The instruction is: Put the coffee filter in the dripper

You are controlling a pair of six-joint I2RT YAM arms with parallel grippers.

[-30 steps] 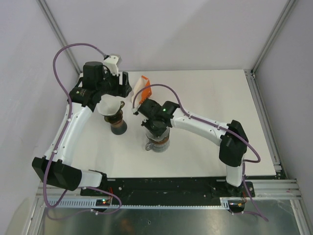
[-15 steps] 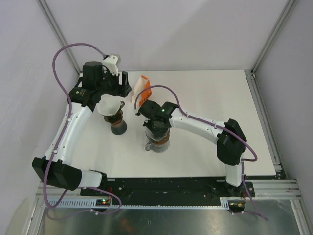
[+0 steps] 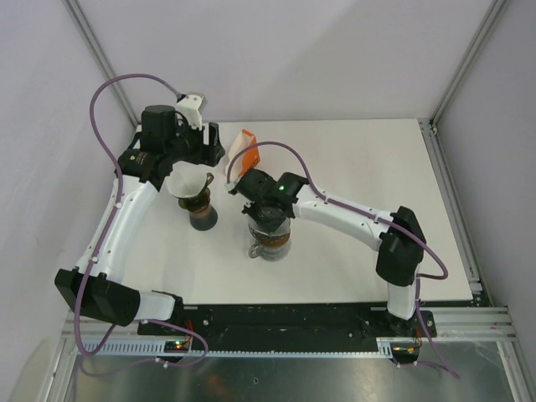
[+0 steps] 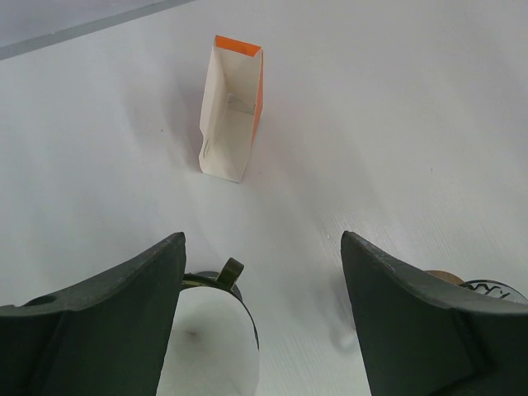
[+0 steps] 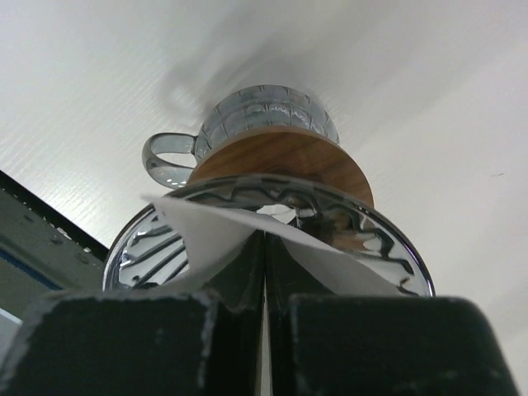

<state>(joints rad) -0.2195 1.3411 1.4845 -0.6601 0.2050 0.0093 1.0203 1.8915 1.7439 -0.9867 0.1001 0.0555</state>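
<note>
– White paper filter: location?
– Clamped in right end effector, closed tight on the fold. Lying across the rim of the dripper, straight above its bowl. Seated fully inside or not: cannot tell.
– Dripper, particulars?
– Clear ribbed glass, wooden collar, loop handle at one side. Upright on the white surface, near its middle, directly under the right wrist.
– Left end effector?
– Spread wide apart, gripping nothing. Poised above a white cone on a dark stand, toward the left rear of the surface.
– Cone and dripper: touching?
– Apart, side by side, bare surface between.
– Other stock?
– Box, white with an orange side, upright, farther back than cone and dripper, touching neither.
– Arms?
– White links, black joints, purple cable looped along each. Left bent up the left edge; right reaching in from the right base toward centre.
</note>
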